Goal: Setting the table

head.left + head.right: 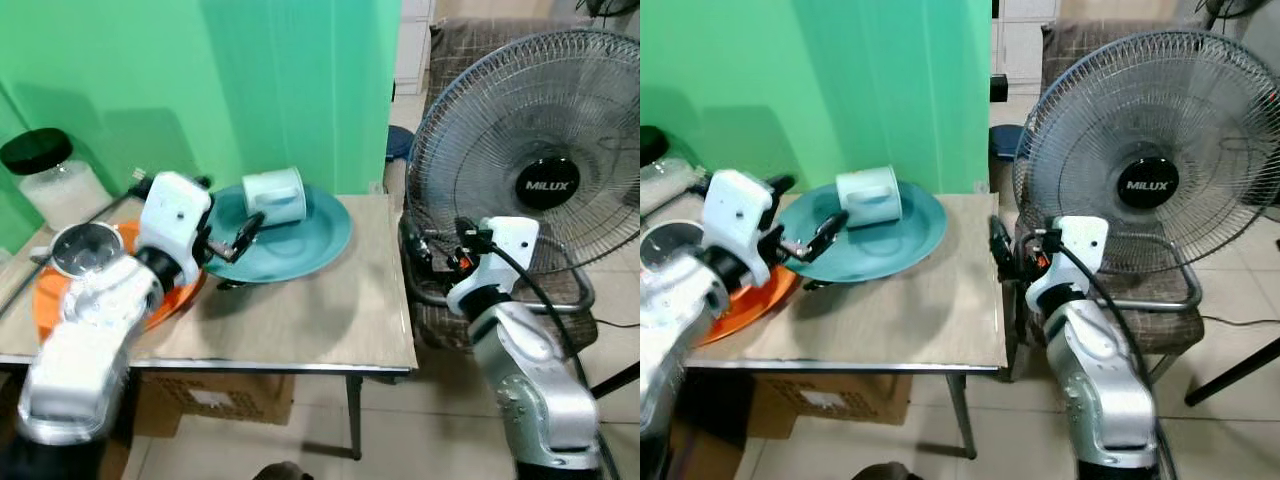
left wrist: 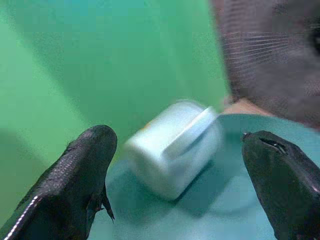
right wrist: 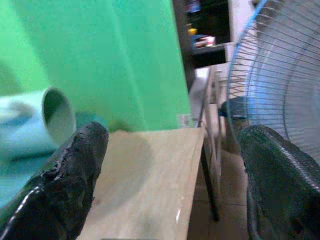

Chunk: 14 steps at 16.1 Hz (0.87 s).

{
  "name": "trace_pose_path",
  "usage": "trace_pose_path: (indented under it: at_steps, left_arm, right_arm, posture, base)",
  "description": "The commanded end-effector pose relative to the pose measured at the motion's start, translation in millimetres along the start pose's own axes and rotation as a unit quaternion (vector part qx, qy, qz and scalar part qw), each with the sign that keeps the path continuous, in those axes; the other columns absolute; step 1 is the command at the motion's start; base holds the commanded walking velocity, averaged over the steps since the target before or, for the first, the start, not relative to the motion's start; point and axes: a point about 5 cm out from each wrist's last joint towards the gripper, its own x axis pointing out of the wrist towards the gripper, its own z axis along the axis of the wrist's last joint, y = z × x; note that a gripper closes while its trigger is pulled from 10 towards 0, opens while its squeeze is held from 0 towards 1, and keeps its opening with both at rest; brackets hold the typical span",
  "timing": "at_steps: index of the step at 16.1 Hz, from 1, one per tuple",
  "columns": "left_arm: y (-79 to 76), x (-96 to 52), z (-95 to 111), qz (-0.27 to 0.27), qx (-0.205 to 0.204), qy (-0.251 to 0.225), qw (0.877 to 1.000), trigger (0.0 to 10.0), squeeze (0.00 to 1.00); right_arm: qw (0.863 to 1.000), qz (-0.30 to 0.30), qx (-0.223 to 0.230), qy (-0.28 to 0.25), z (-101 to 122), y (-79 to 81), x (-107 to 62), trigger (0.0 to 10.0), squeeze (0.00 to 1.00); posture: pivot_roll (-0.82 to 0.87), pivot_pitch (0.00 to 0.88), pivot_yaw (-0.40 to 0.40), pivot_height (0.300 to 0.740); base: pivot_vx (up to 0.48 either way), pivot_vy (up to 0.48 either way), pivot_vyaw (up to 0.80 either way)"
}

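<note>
- Mug (image 1: 274, 195), pale blue, lies on its side on the teal plate (image 1: 322, 240), left of centre in the head view.
- Nearest, the left gripper (image 1: 240, 237) hovers just short of it, jaws spread wide and empty; I'd square them across the body before closing, since it looks ready to roll.
- Right gripper (image 1: 432, 243), also wide open, waits off the table (image 1: 300, 320) edge.
- Beyond stands a fan (image 1: 545, 150).

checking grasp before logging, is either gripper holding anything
Nothing is held: the left gripper is open before the pale blue mug; the right gripper is open.
</note>
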Motion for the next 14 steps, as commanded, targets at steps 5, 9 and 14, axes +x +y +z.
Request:
trace_pose_path:
  at_steps: [5, 9, 14]
  left_arm:
    - [36.8, 21.9, 6, -0.063, 0.093, 0.0, 0.994, 10.0, 0.0]
    - [50.9, 50.4, -1, -0.151, 0.169, 0.036, 0.973, 10.0, 0.0]
    - [39.0, 80.5, -14, -0.244, 0.194, 0.089, 0.946, 10.0, 0.0]
  right_arm:
    - [0.993, 0.101, -0.061, 0.026, 15, 1.5, -1.9, 10.0, 0.0]
    - [0.984, 0.129, -0.099, 0.072, 15, -2.9, -2.2, 10.0, 0.0]
    - [0.967, 0.179, -0.138, 0.12, 18, 3.9, -10.2, 10.0, 0.0]
  posture:
    - [0.05, 0.0, 0.065, 0.74]
    - [0.04, 0.0, 0.061, 0.74]
    - [0.01, 0.0, 0.092, 0.74]
  base:
    - [0.0, 0.0, 0.0]
    - [0.0, 0.0, 0.0]
    - [0.0, 0.0, 0.0]
